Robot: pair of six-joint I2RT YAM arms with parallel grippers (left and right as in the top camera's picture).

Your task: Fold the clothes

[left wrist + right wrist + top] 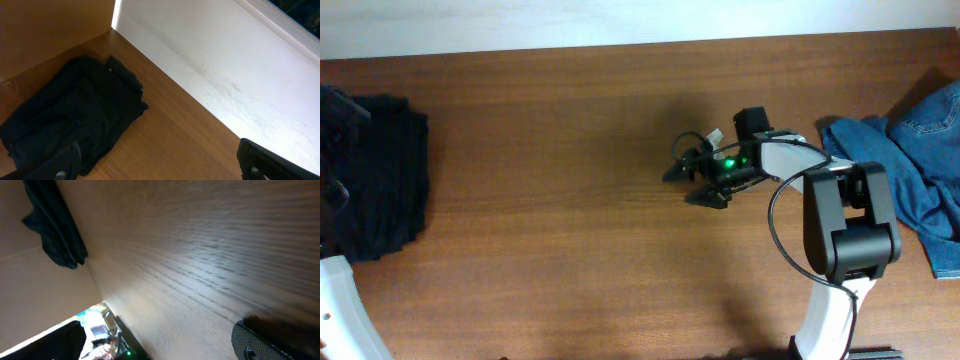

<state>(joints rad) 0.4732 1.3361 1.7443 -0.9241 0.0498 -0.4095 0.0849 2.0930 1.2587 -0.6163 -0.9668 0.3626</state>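
The clothes [375, 175] are a rumpled heap of plain black cloth at the table's far left. In the left wrist view the clothes [65, 125] lie at the left, and the left fingertip overlaps the edge of the heap. My left gripper [160, 169] is open, with only bare wood between its fingers [260, 160]. My right gripper [688, 186] hovers open over the middle of the table, pointing left, far from the black heap. In the right wrist view the clothes [55, 225] are small and distant, and the right gripper [160, 345] holds nothing.
A crumpled blue denim garment [910, 170] lies at the table's right edge, behind the right arm [845, 225]. The left arm's white base [340, 315] sits at the front left corner. A white wall [225, 65] borders the table's back edge.
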